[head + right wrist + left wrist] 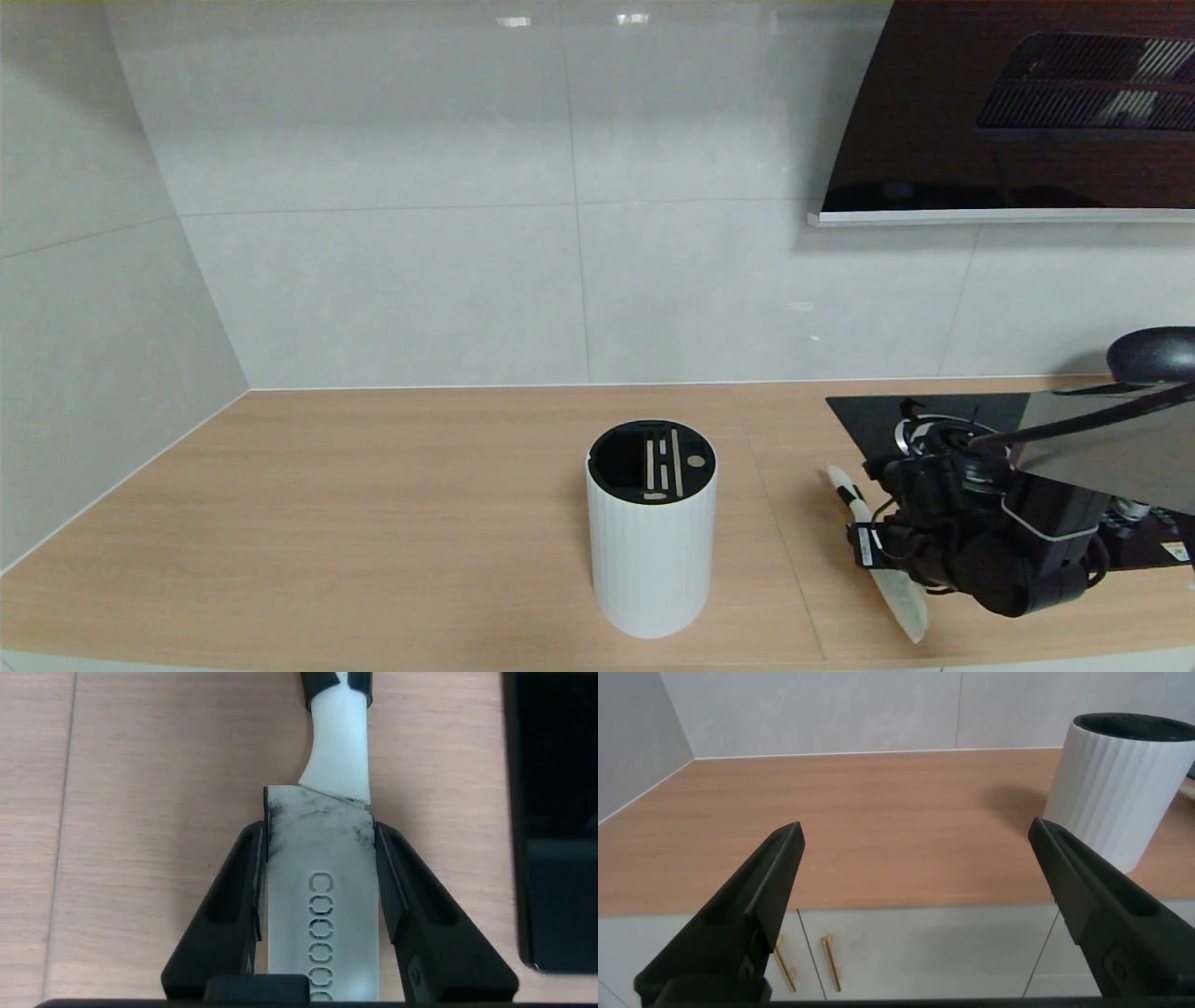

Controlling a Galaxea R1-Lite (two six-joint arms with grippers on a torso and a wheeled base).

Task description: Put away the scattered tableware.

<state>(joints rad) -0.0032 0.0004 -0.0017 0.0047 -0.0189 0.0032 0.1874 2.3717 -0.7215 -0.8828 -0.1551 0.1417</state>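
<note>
The counter (373, 523) looks matt wood-grain, the ribbed holder (651, 551) white plastic (seemingly), the knife blade (322, 887) smudged.

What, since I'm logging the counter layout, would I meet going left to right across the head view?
White ribbed holder → white knife → right end effector, shut on the knife's blade. The black cooktop overlaps the last two, so it is left out.
</note>
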